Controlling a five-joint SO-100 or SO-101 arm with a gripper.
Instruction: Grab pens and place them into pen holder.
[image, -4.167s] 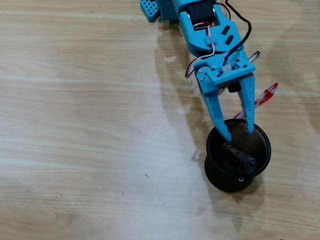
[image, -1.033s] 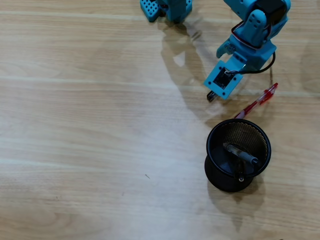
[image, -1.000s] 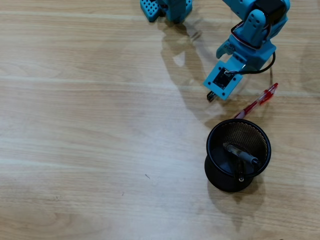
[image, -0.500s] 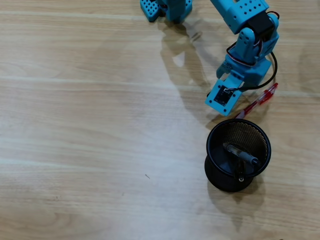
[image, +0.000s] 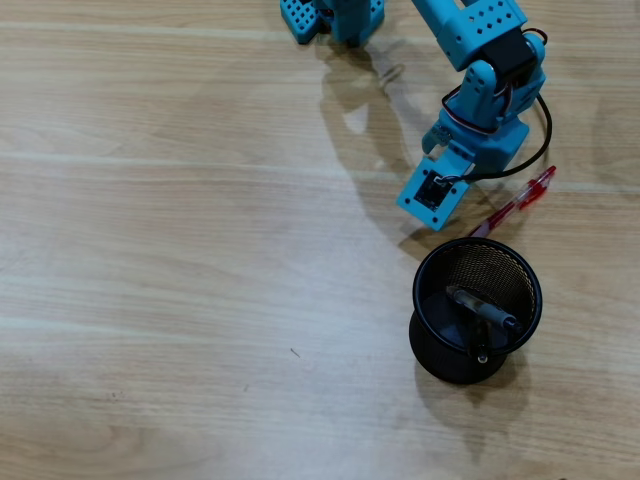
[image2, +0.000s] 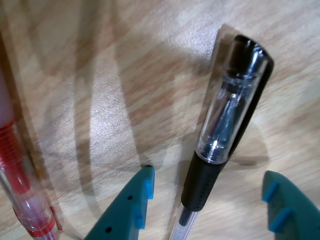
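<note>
In the wrist view the blue plastic gripper (image2: 212, 200) stands with its two fingers apart, one on each side of the clear pen with black cap and black rubber grip (image2: 227, 127), which lies flat on the light wooden tabletop (image2: 75, 60). This pen looks light, stiff and smooth, so it may roll; the rubber grip between the fingers seems the best place to hold. The red-and-clear pen (image2: 15, 165) lies well to the left. In the overhead view the round black wire-mesh pen holder (image: 478, 308) stands near.
</note>
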